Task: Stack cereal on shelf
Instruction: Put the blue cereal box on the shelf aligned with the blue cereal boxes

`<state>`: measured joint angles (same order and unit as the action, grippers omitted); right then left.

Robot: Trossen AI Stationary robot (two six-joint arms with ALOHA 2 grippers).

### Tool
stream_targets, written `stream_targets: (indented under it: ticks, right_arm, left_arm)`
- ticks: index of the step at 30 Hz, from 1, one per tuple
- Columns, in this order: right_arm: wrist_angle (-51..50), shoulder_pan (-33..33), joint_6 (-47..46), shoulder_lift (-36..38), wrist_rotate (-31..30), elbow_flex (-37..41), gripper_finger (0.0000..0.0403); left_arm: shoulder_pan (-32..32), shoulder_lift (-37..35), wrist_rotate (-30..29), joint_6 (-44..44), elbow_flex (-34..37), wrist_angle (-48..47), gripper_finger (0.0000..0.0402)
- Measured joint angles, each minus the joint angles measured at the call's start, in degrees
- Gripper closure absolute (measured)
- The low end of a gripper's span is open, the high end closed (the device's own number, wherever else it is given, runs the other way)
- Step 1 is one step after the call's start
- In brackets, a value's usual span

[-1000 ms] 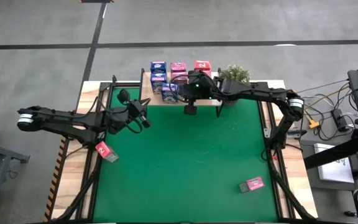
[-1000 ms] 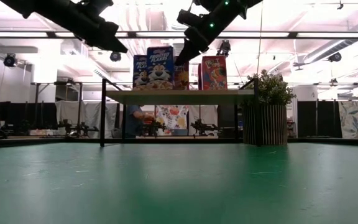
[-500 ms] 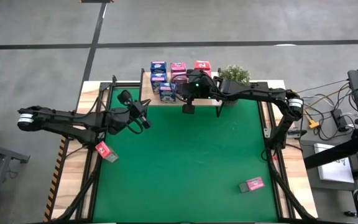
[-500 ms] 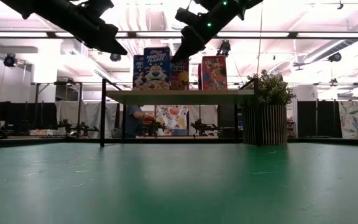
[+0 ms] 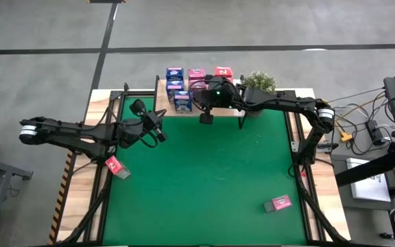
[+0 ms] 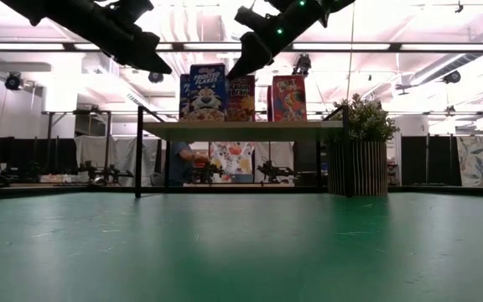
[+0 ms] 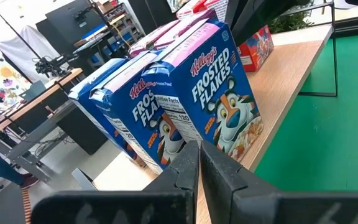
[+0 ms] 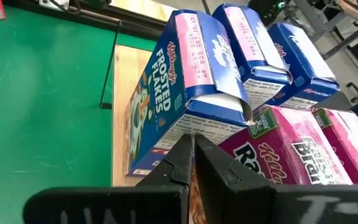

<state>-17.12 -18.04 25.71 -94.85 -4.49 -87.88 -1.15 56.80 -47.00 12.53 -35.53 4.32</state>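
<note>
The shelf stands at the mat's far edge with several cereal boxes upright on it, blue ones at its left and pink and red ones beside them. My right gripper is shut, over the shelf's front, at the right side of the front blue cereal box. My left gripper is shut and hangs in the air over the mat's left part, touching nothing. Two pink cereal boxes lie flat on the mat, one at the left edge, one near the front right. My right gripper pushes with its shut fingertips against the blue box's narrow right side panel, near its top. The fingers come from the table's right, slanting down. The box stands upright on the shelf board.
A potted plant stands at the shelf's right end. The green mat is open between the two loose boxes. Room fittings and a person show beyond the table in the low view.
My right gripper, still shut, has gone toward the table's left along the shelf. The front blue cereal box has slid left with it on the shelf board, still upright, closer to the other blue boxes.
</note>
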Motion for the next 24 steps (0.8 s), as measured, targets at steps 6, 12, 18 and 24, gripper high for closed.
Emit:
stream_targets:
  ticks: [6,12,18,24]
  right_arm:
    - [2.26,0.02,0.44,-1.68,0.43,0.02,0.0394]
    - [2.50,0.15,0.92,-2.67,0.42,0.09,0.0394]
    - [3.31,0.15,1.39,-2.78,0.41,0.09,0.0394]
    - [4.19,0.15,2.43,-3.65,0.39,0.09,0.0394]
  left_arm:
    - [0.02,0.00,0.02,-0.12,0.00,0.00,0.0402]
    - [0.22,0.00,0.02,-0.26,0.00,-0.03,0.0402]
    - [0.22,0.00,0.02,-0.42,0.00,0.04,0.0402]
    - [0.22,0.00,0.04,-0.44,0.00,0.13,0.0402]
